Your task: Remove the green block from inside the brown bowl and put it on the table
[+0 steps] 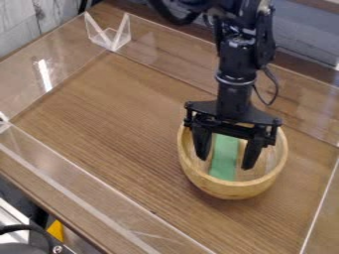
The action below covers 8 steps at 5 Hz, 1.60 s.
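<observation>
The black claw [227, 147] points straight down with its fingers spread wide, straddling the flat bright green block [228, 157] without gripping it. The block lies inside the round, thick-rimmed tan wooden bowl [199, 173], which sits on the streaky wood-grain table [106, 109] edged by clear acrylic walls [54, 60].

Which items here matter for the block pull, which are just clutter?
In play: green block, brown bowl, table, gripper with fingers open, straddling the block.
Clutter: clear acrylic walls, clear acrylic V-shaped piece in the far corner.
</observation>
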Each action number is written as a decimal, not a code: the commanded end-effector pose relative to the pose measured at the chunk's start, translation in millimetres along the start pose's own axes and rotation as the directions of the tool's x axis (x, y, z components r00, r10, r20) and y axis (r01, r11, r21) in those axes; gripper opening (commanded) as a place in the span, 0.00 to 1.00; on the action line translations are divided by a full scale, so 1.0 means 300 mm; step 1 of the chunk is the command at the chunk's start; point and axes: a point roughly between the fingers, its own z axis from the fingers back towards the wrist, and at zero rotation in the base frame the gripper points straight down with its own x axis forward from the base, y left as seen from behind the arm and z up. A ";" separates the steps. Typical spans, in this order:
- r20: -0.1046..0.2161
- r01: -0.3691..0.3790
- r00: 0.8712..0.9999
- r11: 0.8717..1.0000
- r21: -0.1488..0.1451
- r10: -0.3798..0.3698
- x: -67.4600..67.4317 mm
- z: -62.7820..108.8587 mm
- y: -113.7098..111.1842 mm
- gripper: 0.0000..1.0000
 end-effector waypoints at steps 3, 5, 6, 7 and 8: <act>0.014 -0.025 1.000 0.999 -0.021 0.025 0.028 0.027 -0.007 1.00; 0.026 -0.025 0.999 0.998 -0.056 0.026 0.027 0.095 -0.001 0.00; 0.048 -0.026 0.998 0.995 -0.095 0.031 0.024 0.180 0.009 0.00; 0.079 -0.031 0.996 0.991 -0.129 0.041 0.025 0.280 0.038 0.00; 0.098 -0.036 0.994 0.988 -0.149 0.051 0.021 0.357 0.076 0.00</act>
